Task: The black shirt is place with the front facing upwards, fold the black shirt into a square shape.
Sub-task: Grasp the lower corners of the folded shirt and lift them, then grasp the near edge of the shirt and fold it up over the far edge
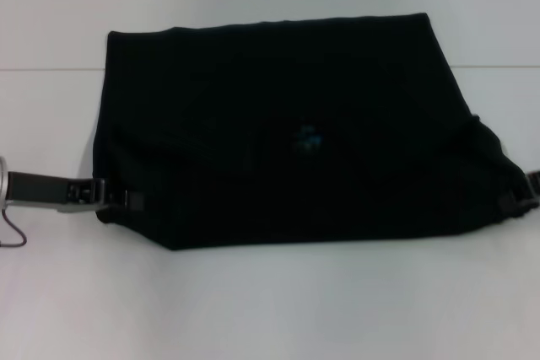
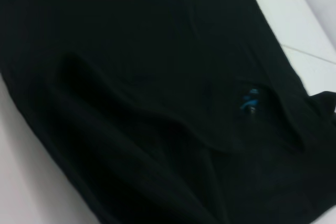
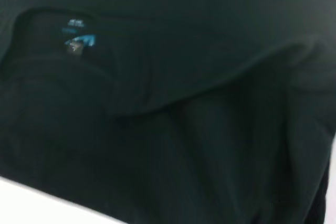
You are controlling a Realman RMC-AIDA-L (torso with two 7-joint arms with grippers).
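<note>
Near edge: the black shirt (image 1: 287, 132) lies bundled on the white table (image 1: 253, 309), small blue print visible.
Left gripper (image 1: 118, 200): at the shirt's near left corner; grip unclear.
Right gripper (image 1: 516, 200): at the right corner, likewise unclear.
Progress: folded over, still trapezoid; squaring remains.
Far edge: flat, straight.

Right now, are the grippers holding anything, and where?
Apparently the black shirt: left gripper at its near left edge, right gripper at its near right edge; actual clamping cannot be told.

One black shirt (image 1: 287, 132), one white table (image 1: 270, 309), two grippers: left gripper (image 1: 114, 198), right gripper (image 1: 513, 200)
</note>
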